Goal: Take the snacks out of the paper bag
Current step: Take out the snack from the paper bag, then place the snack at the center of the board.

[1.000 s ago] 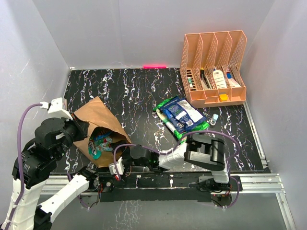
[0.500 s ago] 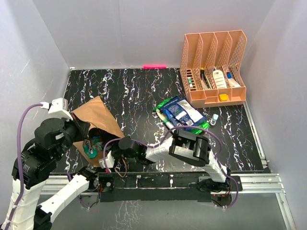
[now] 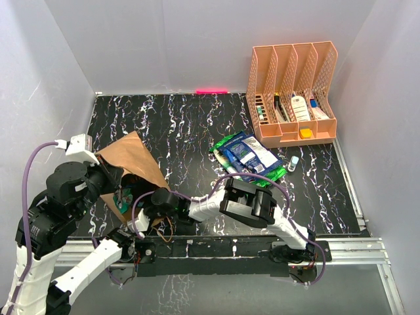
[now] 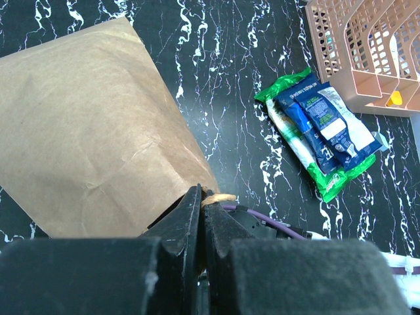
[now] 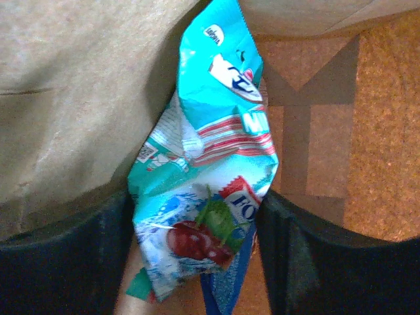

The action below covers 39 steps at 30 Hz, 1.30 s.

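The brown paper bag (image 3: 131, 161) lies on its side at the left of the table, mouth towards the arms. My left gripper (image 4: 202, 194) is shut on its twisted handle and rim, holding the mouth up; from above it (image 3: 113, 180) sits at the bag's near left. My right gripper (image 5: 195, 211) is inside the bag (image 5: 72, 98), its fingers pressed against both edges of a teal snack packet (image 5: 203, 164) with cherries printed on it. A blue packet (image 5: 231, 292) lies under that one. A large green packet (image 3: 273, 174) and a dark blue one (image 3: 249, 154) lie outside on the table.
An orange slotted file rack (image 3: 292, 92) with small bottles and tubes stands at the back right. A small tube (image 3: 293, 161) lies next to the green packet. My right arm (image 3: 249, 203) stretches across the near edge of the table. White walls enclose three sides.
My right arm has reached left, into the bag's mouth, and its jaws have narrowed onto the teal packet. The left gripper has kept its hold on the bag.
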### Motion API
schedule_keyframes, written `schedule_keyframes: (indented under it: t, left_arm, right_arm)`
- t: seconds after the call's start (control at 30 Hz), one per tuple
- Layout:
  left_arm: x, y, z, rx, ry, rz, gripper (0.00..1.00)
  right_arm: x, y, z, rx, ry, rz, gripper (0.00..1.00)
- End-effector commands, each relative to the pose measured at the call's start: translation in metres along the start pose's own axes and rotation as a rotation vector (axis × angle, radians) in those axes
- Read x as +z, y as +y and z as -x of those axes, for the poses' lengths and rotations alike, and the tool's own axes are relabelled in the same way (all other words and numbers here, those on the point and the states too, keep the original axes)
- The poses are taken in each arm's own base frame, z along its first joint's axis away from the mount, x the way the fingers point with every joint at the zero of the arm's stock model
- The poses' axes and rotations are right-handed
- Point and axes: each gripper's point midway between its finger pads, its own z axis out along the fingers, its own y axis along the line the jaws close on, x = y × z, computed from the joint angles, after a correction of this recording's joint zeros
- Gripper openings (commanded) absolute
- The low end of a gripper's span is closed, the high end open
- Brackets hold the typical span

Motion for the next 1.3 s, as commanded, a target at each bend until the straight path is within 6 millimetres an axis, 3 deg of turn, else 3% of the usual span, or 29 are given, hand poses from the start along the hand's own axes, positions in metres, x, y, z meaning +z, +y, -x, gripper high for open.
schedule_keyframes:
  t: [0.0,0.17,0.27,0.43,0.53,0.6,0.7,0.83,1.0,1.1,1.2,1.27]
  left_arm:
    - [-0.004,-0.006,0.007,-0.017,-0.025,-0.033,0.0]
    - [-0.003,-0.006,0.006,-0.014,-0.024,-0.034,0.0]
    - [-0.002,-0.007,0.007,-0.014,-0.024,-0.035,0.0]
    - [-0.003,-0.006,0.008,-0.011,-0.03,-0.029,0.0]
    - [-0.003,-0.005,0.009,-0.008,-0.033,-0.026,0.0]
    - [-0.002,-0.006,0.009,-0.005,-0.036,-0.03,0.0]
    - [0.0,-0.007,0.01,-0.002,-0.037,-0.034,0.0]
    - [0.002,-0.008,0.009,0.0,-0.036,-0.037,0.0]
    - [0.002,-0.008,0.008,0.006,-0.041,-0.043,0.0]
    - [0.003,-0.009,0.009,0.009,-0.046,-0.046,0.0]
    - [0.003,-0.01,0.01,0.006,-0.051,-0.051,0.0]
    - [0.003,-0.01,0.009,0.004,-0.053,-0.053,0.0]
  right_arm:
    - [-0.007,-0.02,0.005,-0.012,-0.006,-0.073,0.63]
    - [-0.019,-0.023,0.014,0.006,-0.043,-0.068,0.36]
    - [-0.025,-0.03,0.02,0.038,-0.067,-0.087,0.27]
    - [-0.046,-0.042,0.039,0.119,-0.117,-0.089,0.2]
    - [-0.061,-0.039,0.053,0.209,-0.166,-0.024,0.16]
    - [-0.072,-0.034,0.06,0.307,-0.178,0.028,0.08]
    - [-0.091,-0.031,0.072,0.436,-0.192,0.086,0.07]
    - [-0.126,-0.022,0.098,0.61,-0.228,0.214,0.07]
    - [-0.185,-0.014,0.142,0.916,-0.311,0.398,0.07]
    - [-0.222,-0.023,0.163,1.136,-0.333,0.458,0.07]
    - [-0.254,-0.027,0.167,1.303,-0.28,0.478,0.07]
    - [-0.272,-0.028,0.153,1.388,-0.181,0.415,0.07]
